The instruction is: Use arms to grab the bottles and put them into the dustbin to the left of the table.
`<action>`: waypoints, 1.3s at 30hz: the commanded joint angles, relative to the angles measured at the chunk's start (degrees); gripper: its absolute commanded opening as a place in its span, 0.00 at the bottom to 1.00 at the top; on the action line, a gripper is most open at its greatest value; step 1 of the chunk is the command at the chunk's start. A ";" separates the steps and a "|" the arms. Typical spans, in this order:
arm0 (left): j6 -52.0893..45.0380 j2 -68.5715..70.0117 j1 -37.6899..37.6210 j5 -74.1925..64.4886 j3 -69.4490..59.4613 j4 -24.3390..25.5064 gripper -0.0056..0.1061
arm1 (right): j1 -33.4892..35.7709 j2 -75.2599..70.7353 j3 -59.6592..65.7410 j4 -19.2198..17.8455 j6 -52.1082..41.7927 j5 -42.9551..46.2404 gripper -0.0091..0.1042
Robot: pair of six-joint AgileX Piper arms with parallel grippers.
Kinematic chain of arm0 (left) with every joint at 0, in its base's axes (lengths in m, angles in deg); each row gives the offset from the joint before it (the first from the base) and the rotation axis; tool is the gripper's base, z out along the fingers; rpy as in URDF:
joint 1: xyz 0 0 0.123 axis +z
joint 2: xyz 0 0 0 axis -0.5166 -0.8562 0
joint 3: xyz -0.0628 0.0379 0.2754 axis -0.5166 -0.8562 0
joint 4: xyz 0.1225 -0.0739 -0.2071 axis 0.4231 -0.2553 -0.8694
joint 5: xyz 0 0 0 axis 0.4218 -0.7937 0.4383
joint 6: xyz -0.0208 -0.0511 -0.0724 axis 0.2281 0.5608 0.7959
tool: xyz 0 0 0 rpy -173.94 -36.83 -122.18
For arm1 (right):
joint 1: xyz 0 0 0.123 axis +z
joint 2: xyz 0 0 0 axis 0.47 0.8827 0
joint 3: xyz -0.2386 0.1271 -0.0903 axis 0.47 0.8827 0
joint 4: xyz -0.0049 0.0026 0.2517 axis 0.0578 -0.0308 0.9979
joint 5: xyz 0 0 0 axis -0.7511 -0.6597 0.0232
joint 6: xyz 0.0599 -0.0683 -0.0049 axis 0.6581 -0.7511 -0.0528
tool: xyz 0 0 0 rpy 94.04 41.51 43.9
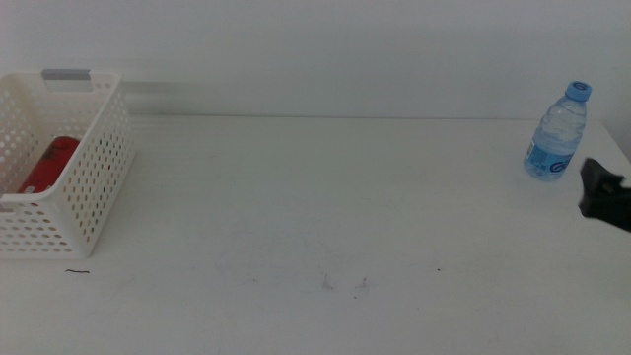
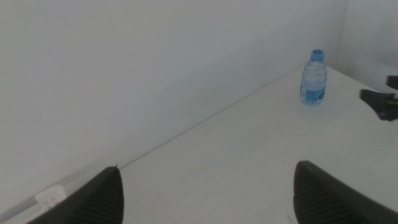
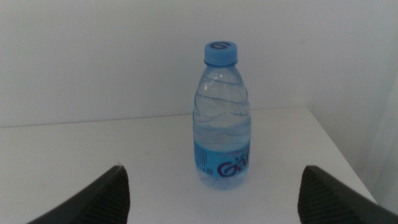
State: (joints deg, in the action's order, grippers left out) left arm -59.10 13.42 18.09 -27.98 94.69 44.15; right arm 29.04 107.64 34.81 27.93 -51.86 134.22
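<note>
Standing upright at the far right corner of the worktop [image 1: 325,197], the water bottle [image 1: 558,131] shows a blue cap and blue label. I have the right claw [image 1: 603,194] near it at the right edge, not touching, jaws spread wide with the bottle framed between them in the wrist view. Left claw [image 2: 205,190] is likewise open and holds nothing. A red can [image 1: 47,165] lies inside the white dustbin [image 1: 94,173] at far left.
</note>
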 commanded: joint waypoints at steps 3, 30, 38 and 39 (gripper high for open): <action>0.64 0.52 -0.17 0.40 -0.02 0.15 0.89 | -0.47 7.33 -7.60 -0.43 -3.98 -2.30 0.88; 0.64 0.52 -0.17 0.40 -0.02 0.40 0.89 | -1.12 34.55 -25.59 4.36 -9.04 2.57 0.88; 0.64 0.52 -0.17 0.40 -0.02 0.40 0.89 | -1.75 37.55 -27.62 4.30 -9.36 4.86 0.88; 0.64 0.52 -0.17 0.40 -0.02 0.40 0.89 | -1.75 37.85 -28.33 4.63 -9.47 4.86 0.88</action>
State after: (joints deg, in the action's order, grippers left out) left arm -59.10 13.77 18.09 -27.98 94.69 44.27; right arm 27.74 145.32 7.27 32.79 -60.62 137.65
